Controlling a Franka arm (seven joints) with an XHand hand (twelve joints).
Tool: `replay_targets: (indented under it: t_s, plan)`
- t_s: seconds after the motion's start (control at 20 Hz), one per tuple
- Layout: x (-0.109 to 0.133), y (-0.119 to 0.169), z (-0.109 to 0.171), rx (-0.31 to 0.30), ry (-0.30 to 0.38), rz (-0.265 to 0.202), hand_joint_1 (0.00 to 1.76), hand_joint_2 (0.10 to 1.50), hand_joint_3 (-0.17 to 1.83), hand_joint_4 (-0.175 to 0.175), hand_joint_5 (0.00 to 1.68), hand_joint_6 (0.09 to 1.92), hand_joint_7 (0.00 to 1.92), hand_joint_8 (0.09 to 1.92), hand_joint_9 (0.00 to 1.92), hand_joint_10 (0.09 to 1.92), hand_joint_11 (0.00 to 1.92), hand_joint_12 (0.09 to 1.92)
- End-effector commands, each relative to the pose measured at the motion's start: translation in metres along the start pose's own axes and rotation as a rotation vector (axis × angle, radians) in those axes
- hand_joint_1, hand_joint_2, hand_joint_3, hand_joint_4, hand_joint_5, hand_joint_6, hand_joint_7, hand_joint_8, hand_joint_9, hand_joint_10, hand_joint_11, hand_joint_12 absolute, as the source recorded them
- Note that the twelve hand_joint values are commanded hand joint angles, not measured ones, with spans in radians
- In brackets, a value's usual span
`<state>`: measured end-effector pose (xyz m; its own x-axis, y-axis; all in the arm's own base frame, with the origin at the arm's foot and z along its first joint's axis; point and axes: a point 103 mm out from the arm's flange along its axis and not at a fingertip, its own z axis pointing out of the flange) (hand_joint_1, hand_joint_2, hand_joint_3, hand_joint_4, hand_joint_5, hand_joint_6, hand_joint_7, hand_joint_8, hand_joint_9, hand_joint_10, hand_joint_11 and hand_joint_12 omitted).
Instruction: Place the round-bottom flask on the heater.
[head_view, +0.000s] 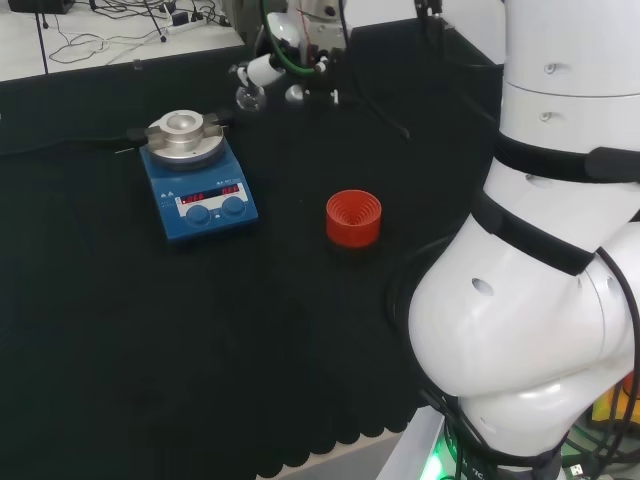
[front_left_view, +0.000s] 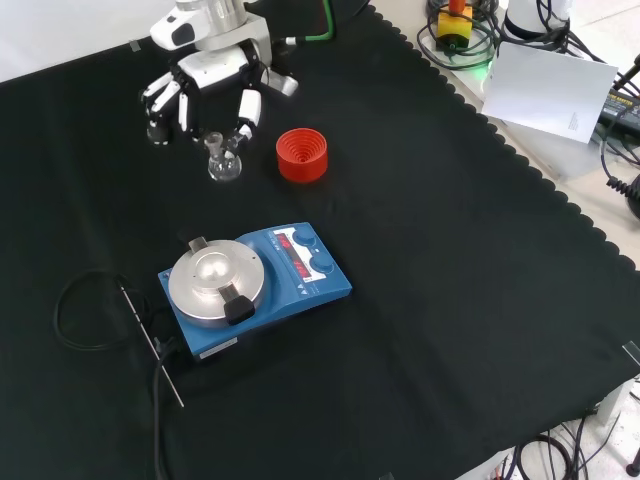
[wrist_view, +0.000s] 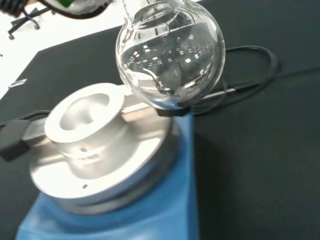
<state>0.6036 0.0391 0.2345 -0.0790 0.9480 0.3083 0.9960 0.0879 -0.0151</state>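
The round-bottom flask (front_left_view: 223, 161) is clear glass and hangs neck-up under the black and white hand (front_left_view: 207, 73), whose fingers and thumb are curled round its neck. In the head view the flask (head_view: 250, 97) is off the cloth, beyond and to the right of the heater (head_view: 196, 176), with the hand (head_view: 292, 55) above it. The heater (front_left_view: 255, 287) is a blue box with a round silver block (front_left_view: 214, 279) on top. In the wrist view the flask's bulb (wrist_view: 170, 55) hovers close by the block (wrist_view: 95, 145), beside its well rather than over it.
A red ribbed ring stand (front_left_view: 302, 155) sits on the cloth to the right of the flask in the front view, also seen as the stand (head_view: 353, 218) in the head view. A black cable (front_left_view: 80, 300) and a thin rod (front_left_view: 150, 345) lie left of the heater.
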Motion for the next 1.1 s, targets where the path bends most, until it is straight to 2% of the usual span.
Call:
replay_targets:
  t_s: [0.05,0.6,1.1]
  plan:
    - [0.032,0.021,0.011,0.019,-0.007,-0.06,0.97,0.83,0.66,-0.146,1.34,1.19,0.37,0.73,0.6,0.66,0.19,1.41]
    - [0.055,0.048,0.025,0.017,0.0,-0.108,0.97,0.83,0.66,-0.144,1.34,1.2,0.37,0.73,0.61,0.66,0.19,1.41]
    - [0.058,0.065,0.042,-0.013,0.021,-0.124,0.97,0.83,0.66,-0.143,1.33,1.2,0.37,0.73,0.61,0.66,0.19,1.41]
